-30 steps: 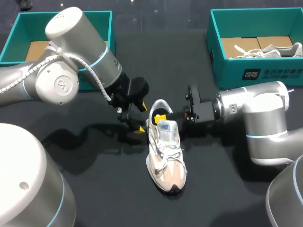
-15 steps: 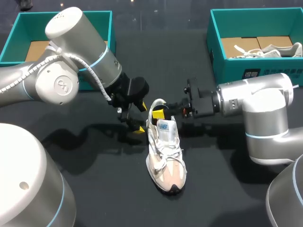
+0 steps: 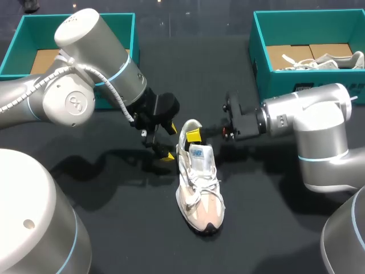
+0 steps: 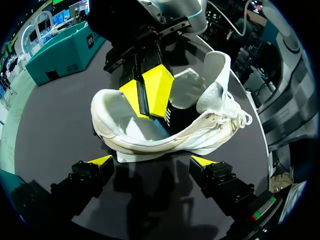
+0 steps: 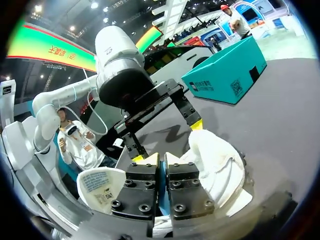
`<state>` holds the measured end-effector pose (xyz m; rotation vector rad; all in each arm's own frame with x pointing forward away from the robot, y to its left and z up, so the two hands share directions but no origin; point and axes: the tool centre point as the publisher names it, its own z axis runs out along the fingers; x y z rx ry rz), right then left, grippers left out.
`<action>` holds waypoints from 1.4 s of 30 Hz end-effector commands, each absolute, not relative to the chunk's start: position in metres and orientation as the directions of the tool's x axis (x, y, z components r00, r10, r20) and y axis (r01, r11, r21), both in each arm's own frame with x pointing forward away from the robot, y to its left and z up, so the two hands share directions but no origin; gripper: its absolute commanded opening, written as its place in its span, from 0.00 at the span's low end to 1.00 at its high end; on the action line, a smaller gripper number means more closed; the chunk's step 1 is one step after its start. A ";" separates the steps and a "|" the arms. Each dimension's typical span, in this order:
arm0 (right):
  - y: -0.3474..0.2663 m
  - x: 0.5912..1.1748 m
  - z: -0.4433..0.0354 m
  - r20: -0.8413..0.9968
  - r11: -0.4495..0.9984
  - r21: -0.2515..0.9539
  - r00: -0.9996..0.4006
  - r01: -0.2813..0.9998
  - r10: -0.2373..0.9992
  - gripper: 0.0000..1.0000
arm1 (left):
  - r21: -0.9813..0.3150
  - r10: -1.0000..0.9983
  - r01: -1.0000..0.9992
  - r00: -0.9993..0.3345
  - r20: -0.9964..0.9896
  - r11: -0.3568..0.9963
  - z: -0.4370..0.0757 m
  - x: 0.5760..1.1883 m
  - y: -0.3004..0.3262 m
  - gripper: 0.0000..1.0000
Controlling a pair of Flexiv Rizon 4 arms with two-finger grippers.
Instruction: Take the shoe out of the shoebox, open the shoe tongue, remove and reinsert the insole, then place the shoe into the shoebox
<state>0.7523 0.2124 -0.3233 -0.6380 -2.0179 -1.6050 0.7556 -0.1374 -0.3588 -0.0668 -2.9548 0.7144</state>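
A white and beige sneaker (image 3: 199,177) stands on the black table, toe toward me, its tongue (image 4: 216,70) pulled up. My right gripper (image 3: 194,135) comes in from the right. Its yellow tips (image 4: 146,92) are pressed together inside the shoe's opening, just behind the tongue (image 5: 100,186). Its fingers (image 5: 182,182) hide whether anything is pinched. My left gripper (image 3: 165,142) stands open just left of the heel, and the shoe (image 4: 165,125) lies just ahead of its spread fingertips (image 4: 102,161), apart from them.
A teal shoebox (image 3: 23,34) stands at the back left with brown paper inside. A second teal shoebox (image 3: 296,85) at the back right holds another pale shoe (image 3: 328,59). My left arm's large body fills the near left side.
My right gripper's fingers spread a little inside the shoe's opening half a second ago and are together again. Its arm has shifted slightly. The left arm and the shoe have not moved.
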 end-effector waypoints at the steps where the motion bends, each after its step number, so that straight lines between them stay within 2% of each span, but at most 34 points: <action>1: 0.219 0.739 -0.338 0.646 0.187 0.740 -0.760 0.646 0.072 0.00 | -0.457 0.067 0.020 -0.994 0.087 0.889 -0.359 0.755 -0.137 1.00; 6: 0.217 0.735 -0.329 0.626 0.177 0.755 -0.774 0.632 0.093 0.00 | -0.457 0.067 0.020 -0.994 0.087 0.889 -0.359 0.755 -0.137 1.00; 7: 0.217 0.737 -0.325 0.615 0.180 0.763 -0.783 0.621 0.096 0.06 | -0.457 0.067 0.020 -0.994 0.087 0.889 -0.359 0.755 -0.137 1.00; 8: 0.217 0.739 -0.321 0.603 0.186 0.771 -0.792 0.609 0.097 0.20 | -0.457 0.067 0.020 -0.994 0.087 0.889 -0.359 0.755 -0.137 1.00; 10: 0.218 0.743 -0.315 0.583 0.203 0.782 -0.807 0.589 0.098 0.38 | -0.457 0.067 0.020 -0.994 0.087 0.889 -0.359 0.755 -0.137 1.00; 12: 0.218 0.748 -0.308 0.563 0.226 0.790 -0.820 0.570 0.102 0.46 | -0.458 0.075 0.029 -0.994 0.081 0.889 -0.357 0.755 -0.136 1.00; 21: 0.212 0.760 -0.284 0.523 0.330 0.777 -0.841 0.536 0.135 0.47 | -0.455 0.082 0.043 -0.994 0.067 0.889 -0.347 0.755 -0.126 1.00; 31: 0.193 0.772 -0.270 0.540 0.441 0.699 -0.820 0.563 0.192 0.46 | -0.444 0.099 0.062 -0.993 0.060 0.894 -0.332 0.761 -0.112 1.00; 42: 0.173 0.794 -0.251 0.699 0.584 0.453 -0.675 0.674 0.236 0.44 | -0.390 0.167 0.127 -0.983 0.071 0.912 -0.301 0.774 -0.069 1.00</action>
